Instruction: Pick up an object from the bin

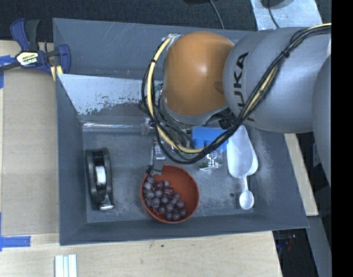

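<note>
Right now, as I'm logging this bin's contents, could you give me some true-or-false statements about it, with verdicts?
The reddish-brown round bowl in the grey metal bin holds small dark round berries. True.
The white plastic scoop lies left of the bowl. False: it lies right of it.
The black tape-dispenser-like object lies left of the bowl. True.
The bowl is tipped over, berries spilled. False: it stands upright, berries inside.
A blue object lies partly under the robot's orange-covered wrist. True.
</note>
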### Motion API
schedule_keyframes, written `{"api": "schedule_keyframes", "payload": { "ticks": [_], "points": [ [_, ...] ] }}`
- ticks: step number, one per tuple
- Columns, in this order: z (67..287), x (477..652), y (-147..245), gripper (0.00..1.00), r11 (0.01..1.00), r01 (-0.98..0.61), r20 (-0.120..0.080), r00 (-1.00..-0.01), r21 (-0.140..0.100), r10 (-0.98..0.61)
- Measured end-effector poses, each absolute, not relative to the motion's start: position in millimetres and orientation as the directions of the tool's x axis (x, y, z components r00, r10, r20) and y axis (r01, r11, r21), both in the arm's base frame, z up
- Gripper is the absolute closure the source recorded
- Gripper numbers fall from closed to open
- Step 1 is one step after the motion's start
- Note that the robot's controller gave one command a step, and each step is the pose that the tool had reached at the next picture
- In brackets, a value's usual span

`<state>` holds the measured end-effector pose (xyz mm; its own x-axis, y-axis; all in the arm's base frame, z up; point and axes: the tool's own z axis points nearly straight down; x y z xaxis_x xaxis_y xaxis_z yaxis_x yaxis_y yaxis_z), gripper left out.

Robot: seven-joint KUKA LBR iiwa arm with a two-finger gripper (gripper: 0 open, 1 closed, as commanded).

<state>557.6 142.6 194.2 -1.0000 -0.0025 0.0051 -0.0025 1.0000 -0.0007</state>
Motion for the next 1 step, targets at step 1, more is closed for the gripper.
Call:
{"api": "schedule_keyframes", "payload": {
  "ticks": [1],
  "points": [
    [199.3,559.2,141.8,0.0,1.0,0.0,-0.003,-1.0,0.001,0.0]
  ]
}}
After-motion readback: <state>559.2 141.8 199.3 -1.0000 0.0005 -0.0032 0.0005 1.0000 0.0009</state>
